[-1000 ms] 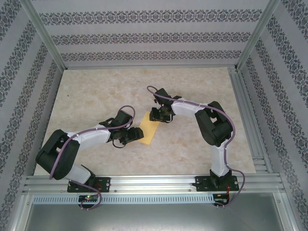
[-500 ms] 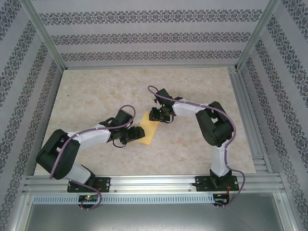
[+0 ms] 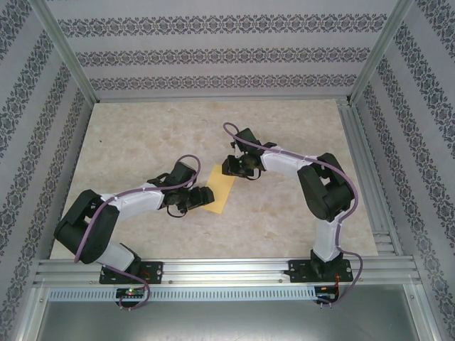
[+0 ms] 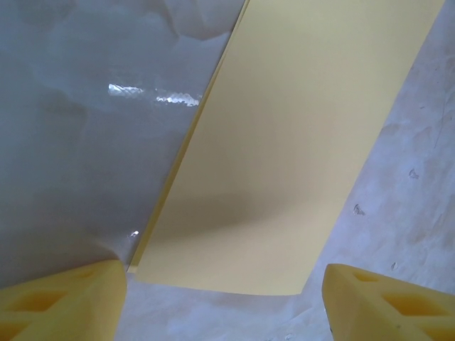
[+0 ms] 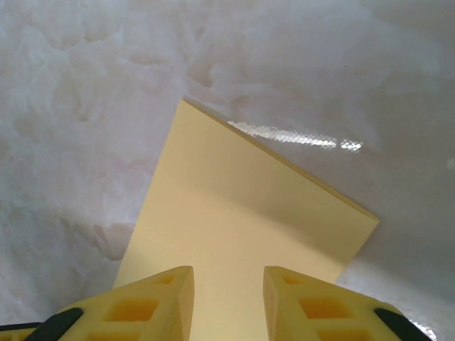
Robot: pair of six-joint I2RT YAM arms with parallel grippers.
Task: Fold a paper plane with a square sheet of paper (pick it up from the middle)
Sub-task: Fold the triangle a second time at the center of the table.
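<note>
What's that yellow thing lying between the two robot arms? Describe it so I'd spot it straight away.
On the pale marbled table, look near the middle, where the left gripper and the right gripper point toward each other. Between them lies the sheet of paper, a flat, narrow rectangle. Its plain yellow-orange colour sets it off from the black and white arms and the veined tabletop.

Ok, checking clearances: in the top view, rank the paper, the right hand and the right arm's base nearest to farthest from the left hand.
1. The paper, beside the left hand.
2. The right hand, at its far end.
3. The right arm's base, bottom right.
</note>
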